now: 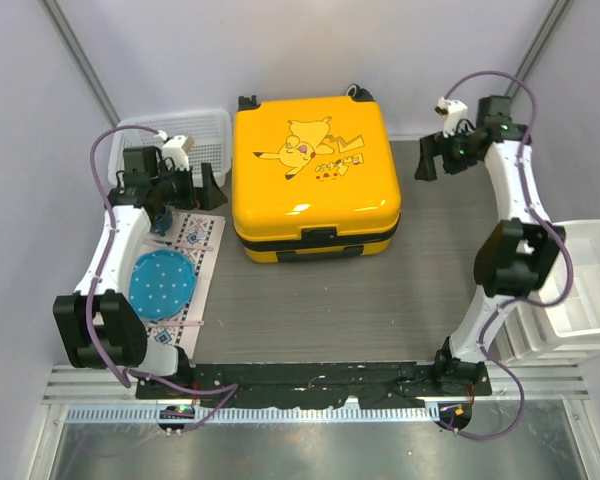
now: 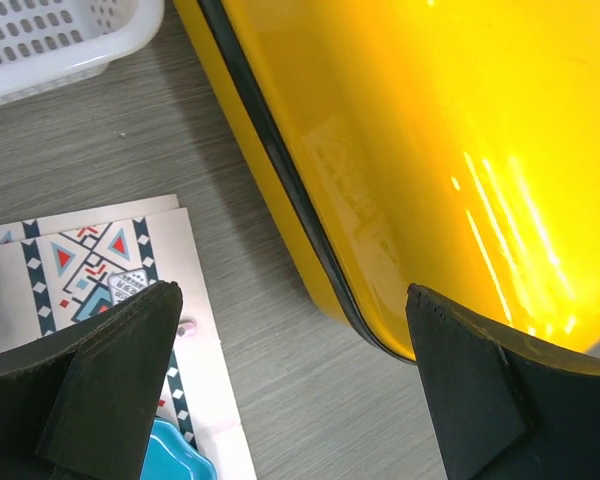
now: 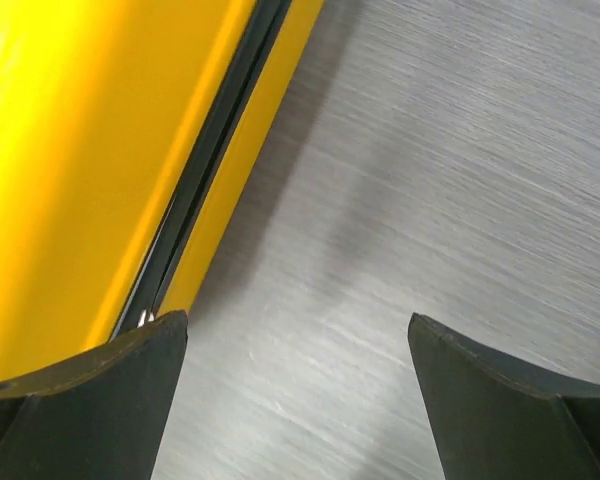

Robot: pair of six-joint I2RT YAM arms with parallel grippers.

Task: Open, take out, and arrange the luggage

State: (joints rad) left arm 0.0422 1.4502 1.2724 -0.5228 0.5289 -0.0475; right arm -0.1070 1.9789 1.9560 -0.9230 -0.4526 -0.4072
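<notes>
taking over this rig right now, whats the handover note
Left hand: open, empty, at the left side of the yellow Pikachu suitcase, near its zip band.
Right hand: open, empty, at the suitcase's right side, over the table.
Suitcase: lying flat mid-table, lid closed.
Done: nothing visible yet.
Left: open it, take out the contents, arrange them.

luggage [image 1: 315,180]: the middle is taken up.
basket [image 1: 212,130]: the gap at 10 o'clock is narrowed.
table [image 1: 340,310]: free passage is left at 6 and 3 o'clock.
drawer bins [image 1: 590,290]: the 4 o'clock edge is blocked.
</notes>
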